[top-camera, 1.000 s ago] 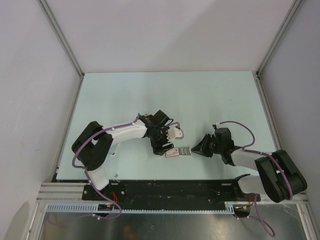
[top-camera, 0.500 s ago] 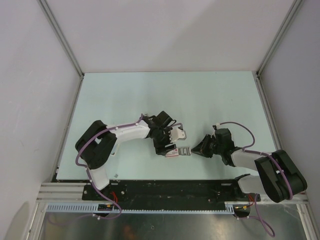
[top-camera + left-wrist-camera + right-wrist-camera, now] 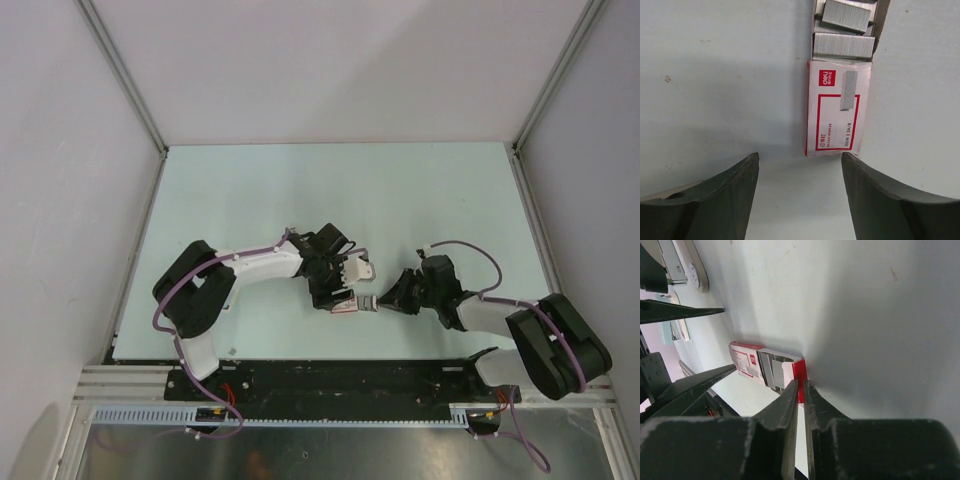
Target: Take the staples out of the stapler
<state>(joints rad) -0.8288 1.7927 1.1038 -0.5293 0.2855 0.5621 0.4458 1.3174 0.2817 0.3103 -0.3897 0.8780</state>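
Observation:
The stapler [image 3: 355, 268], beige-grey, lies on the table beside my left wrist; it also shows at the top left of the right wrist view [image 3: 690, 270]. A red-and-white staple box [image 3: 839, 112] lies below it with its tray pulled out, and grey staple strips [image 3: 844, 45] lie in the tray. My left gripper [image 3: 800, 156] is open, its fingertips just short of the box's closed end. My right gripper [image 3: 801, 386] is shut on the red end flap of the box [image 3: 799, 374]. In the top view the box [image 3: 347, 306] lies between the left gripper [image 3: 330, 296] and the right gripper [image 3: 380, 303].
The pale green table [image 3: 330, 200] is walled at the left, right and back. A black rail [image 3: 330, 375] with the arm bases runs along the near edge. The two arms meet close together near the middle front.
My left gripper has moved right and down to the box's closed end. My right gripper has edged left, still at the box's open end.

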